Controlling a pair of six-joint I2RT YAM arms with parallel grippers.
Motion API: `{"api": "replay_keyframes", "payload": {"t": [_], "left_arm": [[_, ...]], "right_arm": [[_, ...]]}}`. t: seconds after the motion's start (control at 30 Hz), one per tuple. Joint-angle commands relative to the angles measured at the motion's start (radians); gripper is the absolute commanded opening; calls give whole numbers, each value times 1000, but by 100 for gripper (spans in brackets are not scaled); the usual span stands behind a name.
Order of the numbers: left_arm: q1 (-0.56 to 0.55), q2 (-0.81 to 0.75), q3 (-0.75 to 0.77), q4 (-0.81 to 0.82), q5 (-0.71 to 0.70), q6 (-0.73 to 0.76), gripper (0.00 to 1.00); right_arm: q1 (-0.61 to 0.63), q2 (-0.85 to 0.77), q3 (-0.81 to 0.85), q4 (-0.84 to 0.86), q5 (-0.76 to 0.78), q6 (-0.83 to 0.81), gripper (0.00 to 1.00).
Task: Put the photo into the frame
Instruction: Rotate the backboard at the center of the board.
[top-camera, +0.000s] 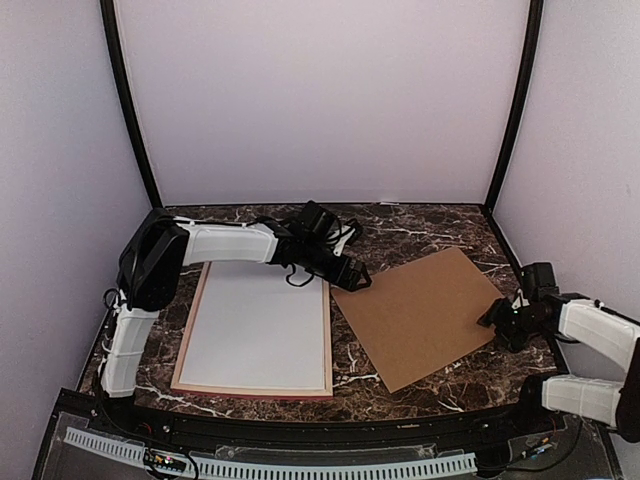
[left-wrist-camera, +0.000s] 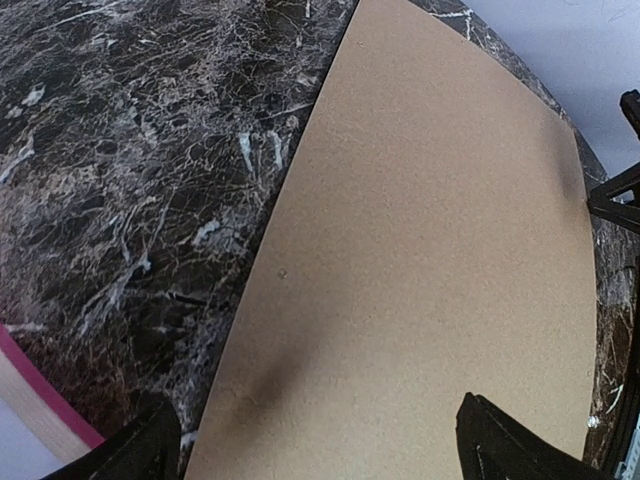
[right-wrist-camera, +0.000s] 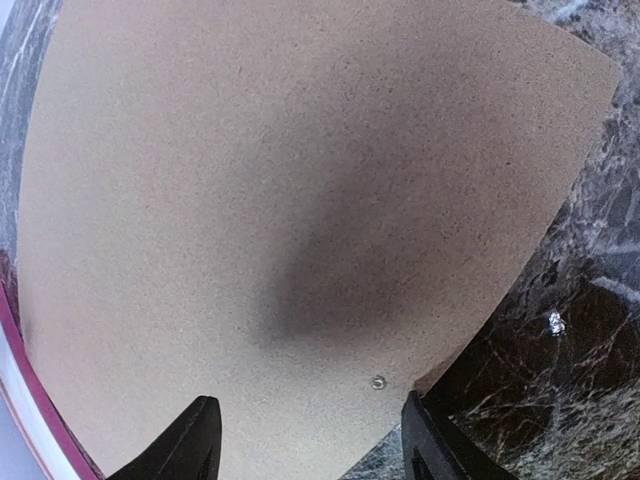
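Black-fingered right gripper (right-wrist-camera: 310, 405) hovers half-open, empty, over a corner of the flat brown backing board (top-camera: 420, 315); left gripper (left-wrist-camera: 315, 405), fully spread, holds nothing. Pink-railed wooden frame (top-camera: 250, 391) lies lower left, white sheet (top-camera: 260, 335) inside; photo not discernible. Probably best: pinch the board's edge squarely.

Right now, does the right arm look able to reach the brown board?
Probably yes. The right gripper hangs open at the right edge of the brown board, with nothing lying between them. The left gripper is at its left corner, out of the way.
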Motion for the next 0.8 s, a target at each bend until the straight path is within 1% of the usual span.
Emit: {"api": "replay_keyframes", "payload": {"t": [0.0, 0.27, 0.47, 0.6, 0.77], "left_arm": [[-4, 52, 112, -59, 23, 32, 99], [-4, 187, 258, -135, 46, 11, 98], [-6, 210, 269, -160, 71, -5, 94], [-11, 212, 267, -194, 80, -13, 90], [-25, 185, 235, -236, 123, -31, 81]], "right_arm": [[9, -40, -66, 24, 6, 56, 63], [9, -24, -67, 53, -20, 75, 62], [9, -12, -71, 83, -12, 80, 63], [9, 69, -37, 142, -15, 65, 62], [9, 223, 52, 198, -3, 10, 63]]}}
